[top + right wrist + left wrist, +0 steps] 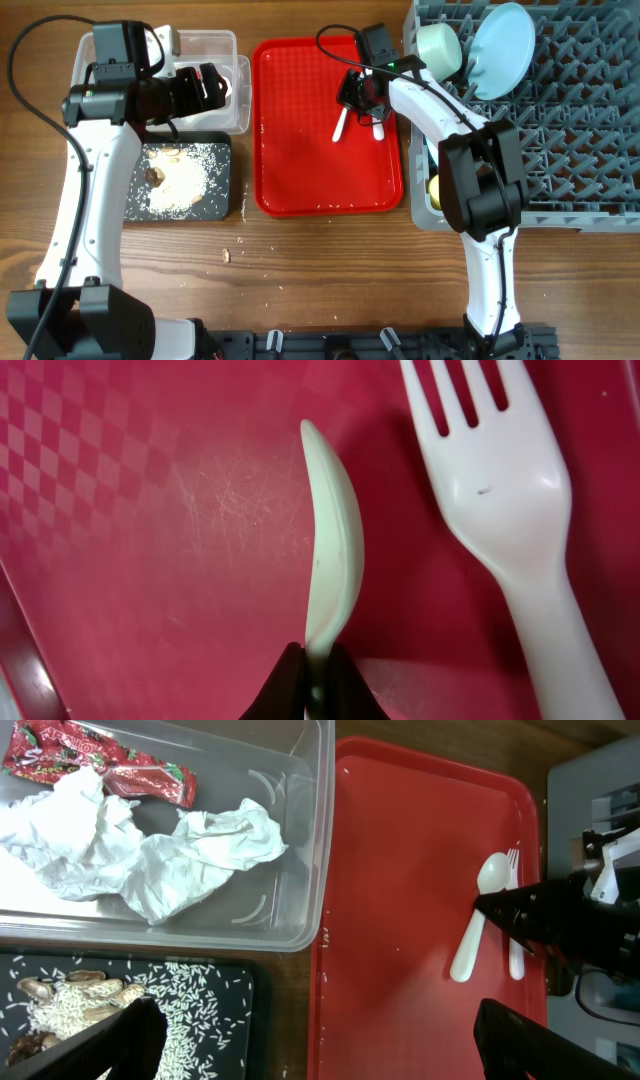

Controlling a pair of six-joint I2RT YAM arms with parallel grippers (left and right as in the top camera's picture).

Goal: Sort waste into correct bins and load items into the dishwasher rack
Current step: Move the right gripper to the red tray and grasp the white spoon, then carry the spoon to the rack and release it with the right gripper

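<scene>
The right hand is clamped on the white spoon, which is turned on edge over the red tray. The white fork lies just beside it at 2 o'clock. The left hand hangs empty, fingers wide apart. Beyond it at 11 o'clock, the clear tub holds tissue and the red wrapper.

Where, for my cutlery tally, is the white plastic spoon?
Overhead, the white plastic spoon sits on the right half of the flat red tray, left of the white plastic fork, pinched in the right gripper.
</scene>
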